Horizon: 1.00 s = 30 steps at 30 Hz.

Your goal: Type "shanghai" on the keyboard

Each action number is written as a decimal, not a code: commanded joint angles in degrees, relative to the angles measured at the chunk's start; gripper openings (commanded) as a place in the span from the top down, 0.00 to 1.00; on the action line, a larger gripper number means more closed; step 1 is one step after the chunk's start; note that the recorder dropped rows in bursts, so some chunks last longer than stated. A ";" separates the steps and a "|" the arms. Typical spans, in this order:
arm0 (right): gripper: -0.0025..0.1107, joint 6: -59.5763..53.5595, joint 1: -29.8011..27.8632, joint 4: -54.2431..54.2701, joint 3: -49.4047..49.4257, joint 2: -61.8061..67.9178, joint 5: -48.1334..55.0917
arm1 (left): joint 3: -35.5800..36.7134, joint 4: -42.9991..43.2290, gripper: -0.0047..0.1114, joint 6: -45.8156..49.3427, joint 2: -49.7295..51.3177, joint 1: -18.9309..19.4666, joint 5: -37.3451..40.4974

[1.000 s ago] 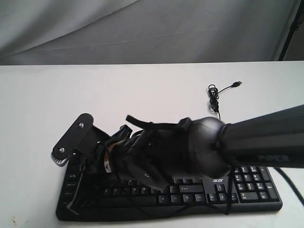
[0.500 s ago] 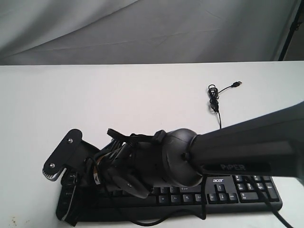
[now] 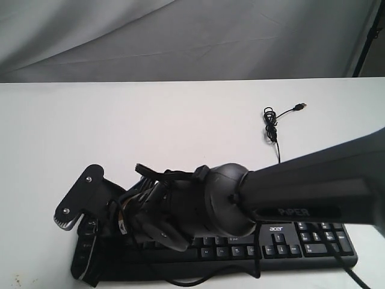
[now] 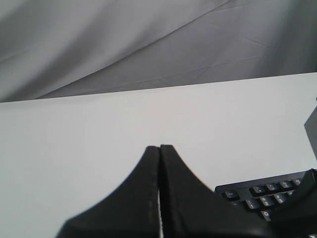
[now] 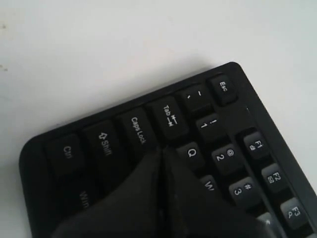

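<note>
Black keyboard along the table's near edge, right arm stretched over its left end

White table (image 3: 150, 120) fills the scene, with a grey cloth backdrop (image 3: 180, 36) behind it. The left gripper (image 4: 159, 147) hangs over bare tabletop with its two fingers pressed together and nothing between them; a corner of the keyboard shows just beside it in the left wrist view.

The keyboard (image 3: 240, 250) lies lengthwise at the near edge of the table. Over its left end sits the right gripper (image 5: 161, 152), fingers closed into one point and gripping nothing. In the right wrist view the tips rest in the key column next to the outermost one, just beside Caps Lock (image 5: 138, 131) and Q (image 5: 191, 152). The key under them is hidden, and whether it is pressed down I cannot tell.

The right arm (image 3: 313, 186) comes in from the right edge and crosses low over the middle of the keyboard, hiding most keys. Right of its wrist joint the white acer logo (image 3: 275, 229) and the number pad (image 3: 319, 233) show. A thin black cable (image 3: 272, 123) runs back from the keyboard into a small coil, ending in a USB plug (image 3: 301, 106) lying loose on the table.
</note>
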 commanded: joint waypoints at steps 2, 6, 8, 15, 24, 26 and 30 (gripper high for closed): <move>0.98 -0.14 -0.04 -1.66 -0.13 -2.95 1.66 | 0.25 0.27 0.96 -0.16 -0.20 -0.20 -0.33; 0.98 0.00 -0.60 -2.87 1.76 -6.34 2.83 | 0.25 0.27 0.96 -0.16 -0.20 -0.20 -0.33; 0.98 0.00 -1.48 -2.87 4.28 -8.31 1.91 | 0.25 0.27 0.96 -0.16 -0.20 -0.20 -0.33; 0.98 1.35 -7.57 -0.22 18.44 -16.14 -6.72 | 0.25 0.27 0.96 -0.16 -0.20 -0.20 -0.33; 0.98 1.23 -9.49 -0.14 20.11 -15.66 -8.10 | 0.25 0.27 0.96 -0.16 -0.20 -0.20 -0.33; 0.98 0.96 -10.11 -0.14 20.13 -15.66 -7.54 | 0.25 0.27 0.96 -0.16 -0.20 -0.20 -0.33; 0.98 0.54 -10.90 -0.14 20.37 -15.66 -5.60 | 0.25 0.27 0.96 -0.16 -0.20 -0.20 -0.33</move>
